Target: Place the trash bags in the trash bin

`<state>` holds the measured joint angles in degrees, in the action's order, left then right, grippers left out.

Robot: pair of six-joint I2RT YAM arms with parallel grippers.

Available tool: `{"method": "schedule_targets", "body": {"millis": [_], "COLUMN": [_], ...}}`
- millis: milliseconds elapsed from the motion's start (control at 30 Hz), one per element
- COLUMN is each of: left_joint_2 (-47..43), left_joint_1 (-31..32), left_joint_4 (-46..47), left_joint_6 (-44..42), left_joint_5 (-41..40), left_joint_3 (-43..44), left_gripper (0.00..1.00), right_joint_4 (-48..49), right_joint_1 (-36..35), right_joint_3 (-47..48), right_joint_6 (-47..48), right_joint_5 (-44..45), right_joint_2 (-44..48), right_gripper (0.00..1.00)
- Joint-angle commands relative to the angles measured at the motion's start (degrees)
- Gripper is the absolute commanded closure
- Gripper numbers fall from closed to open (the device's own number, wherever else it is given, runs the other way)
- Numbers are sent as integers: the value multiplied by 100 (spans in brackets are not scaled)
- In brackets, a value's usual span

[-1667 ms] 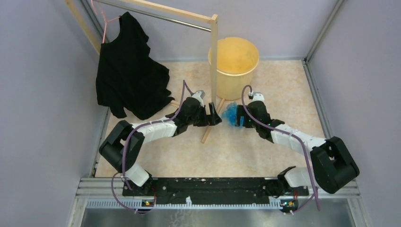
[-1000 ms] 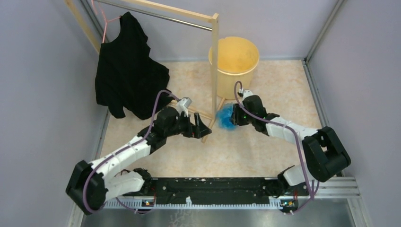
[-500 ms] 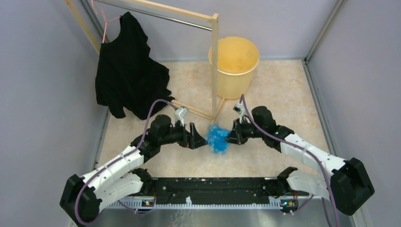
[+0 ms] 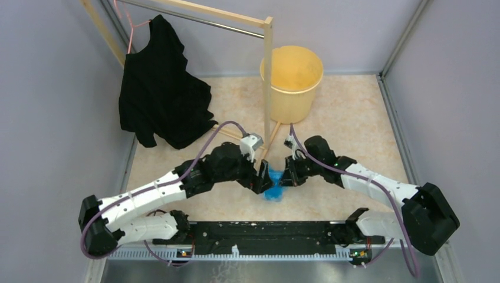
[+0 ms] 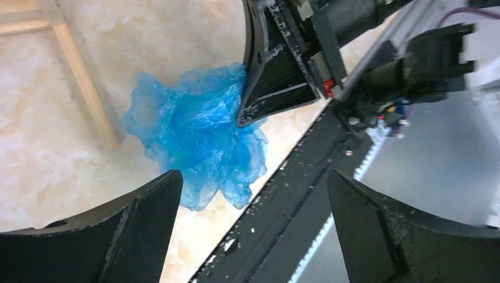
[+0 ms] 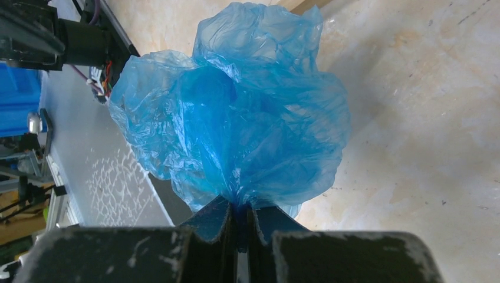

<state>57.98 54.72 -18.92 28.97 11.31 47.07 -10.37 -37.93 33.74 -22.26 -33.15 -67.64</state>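
A crumpled blue trash bag [image 4: 273, 186] hangs bunched in my right gripper [image 4: 285, 177], which is shut on its gathered neck [image 6: 239, 203]. The bag [image 6: 236, 130] fills the right wrist view above the pinched fingers. My left gripper [image 4: 262, 180] stands wide open just left of the bag, facing the right gripper. In the left wrist view the bag [image 5: 194, 135] lies beyond my open left gripper [image 5: 255, 177], with nothing between its fingers. The pale yellow-orange trash bin [image 4: 292, 73] stands at the back, well away from both grippers.
A wooden rack [image 4: 267, 82] stands left of the bin, and its foot bar [image 5: 85, 88] runs on the floor beside the bag. A black garment [image 4: 159, 94] hangs from the rack on a pink hanger. The black base rail [image 4: 253, 230] lies close under the bag.
My right gripper shut on the blue bag near the bin and carried it toward the front rail. My left arm swung in, still open, to face it.
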Motion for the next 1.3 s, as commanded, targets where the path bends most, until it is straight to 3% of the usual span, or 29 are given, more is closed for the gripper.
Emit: {"method": "schedule_targets", "body": {"millis": [0, 133, 267, 433, 600, 700, 767, 867, 1000, 1133, 1267], "left_joint_2": [603, 1403, 1837, 1867, 1704, 1608, 1478, 1109, 719, 449, 315], "left_joint_1": [707, 1328, 1452, 1441, 1261, 800, 396, -144, -564, -630, -664], "left_joint_4": [-726, -1145, -1161, -1130, -796, -788, -839, -689, -559, -430, 152], "left_joint_6": [-438, -622, -687, -435, -540, -559, -551, -475, -148, 498, 1007], "left_joint_5": [-2094, -3292, -3718, -4252, -4032, -3355, -2674, -1612, -267, 279, 749], "left_joint_3": [470, 979, 1159, 1198, 1108, 1185, 1240, 1113, 1023, 903, 630], "left_gripper": [1, 3, 9, 44, 85, 98, 100, 100, 100, 100, 100], "right_joint_4": [194, 391, 486, 459, 381, 124, 68, 133, 413, 761, 1157], "right_joint_1": [-71, -67, -66, -91, -120, -126, -126, -125, -121, -123, -124], "right_joint_3": [130, -59, -208, -299, -359, -380, -497, -698, -1076, -1296, -1351], "right_joint_6": [-141, -370, -524, -641, -933, -1164, -1378, -1713, -2156, -2290, -2262], "right_joint_5": [36, 43, 117, 299, 622, 1138, 1521, 1930, 1930, 1609, 1187], "right_joint_2": [154, 361, 500, 622, 823, 1138, 1468, 1991, 2609, 2947, 2957], "right_gripper": [95, 95, 95, 94, 91, 76, 65, 57, 42, 33, 32]}}
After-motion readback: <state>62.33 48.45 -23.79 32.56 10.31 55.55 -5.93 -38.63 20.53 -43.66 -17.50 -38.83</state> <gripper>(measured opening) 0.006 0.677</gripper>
